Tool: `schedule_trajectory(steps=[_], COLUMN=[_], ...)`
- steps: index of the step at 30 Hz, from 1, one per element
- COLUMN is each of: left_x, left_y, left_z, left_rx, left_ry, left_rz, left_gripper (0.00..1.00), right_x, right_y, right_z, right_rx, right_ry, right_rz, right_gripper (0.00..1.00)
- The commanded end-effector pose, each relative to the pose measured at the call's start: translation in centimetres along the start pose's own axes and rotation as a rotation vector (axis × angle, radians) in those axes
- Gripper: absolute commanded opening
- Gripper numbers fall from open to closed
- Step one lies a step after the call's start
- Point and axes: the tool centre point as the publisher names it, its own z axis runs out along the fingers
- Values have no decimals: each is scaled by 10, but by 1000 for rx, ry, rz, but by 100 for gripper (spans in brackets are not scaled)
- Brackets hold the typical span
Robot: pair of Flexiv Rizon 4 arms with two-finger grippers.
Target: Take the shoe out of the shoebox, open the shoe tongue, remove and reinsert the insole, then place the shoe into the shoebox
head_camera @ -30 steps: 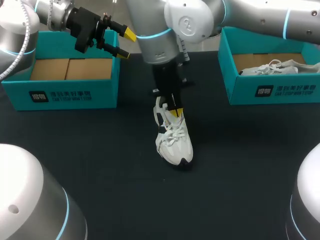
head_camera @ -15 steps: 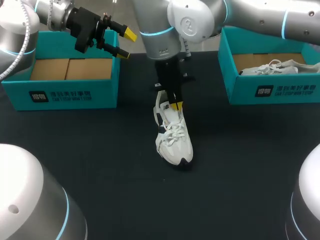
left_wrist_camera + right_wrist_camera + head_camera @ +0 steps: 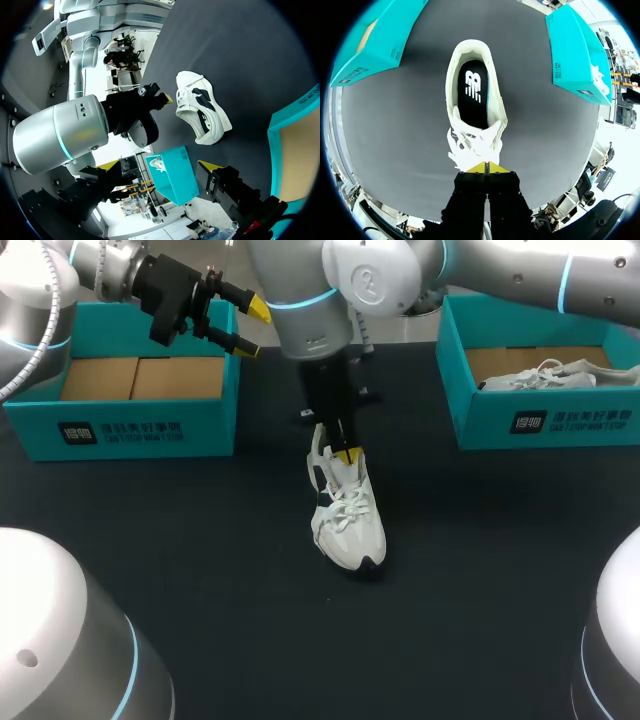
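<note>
While the shoe (image 3: 350, 525) stands on the counter (image 3: 480, 540) between the left box (image 3: 150, 430) and the right box (image 3: 540, 420), your right pincer (image 3: 346, 454) sits at its tongue with the yellow tips pressed together. Your left pincer (image 3: 247, 327) hangs spread above the left box – well apart from the shoe.

Black table (image 3: 200, 540), white shoe (image 3: 350, 525) at its middle, teal left shoebox (image 3: 140, 430) and right shoebox (image 3: 540, 420) at the far side
</note>
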Motion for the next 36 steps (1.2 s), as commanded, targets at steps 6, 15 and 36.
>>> schedule_trajectory(steps=[6,15,36], left_x=[0,0,0], left_y=[0,0,0], left_z=[0,0,0], left_rx=[2,2,2], left_ry=[1,1,1], left_rz=[1,1,1], left_gripper=[100,100,100], right_x=[5,-7,-6], right_y=[21,49,56], right_z=[17,28,-3], right_rx=[-32,-83,-475], right_ry=[36,41,93], right_rz=[-7,-30,-722], right_gripper=[0,0,0])
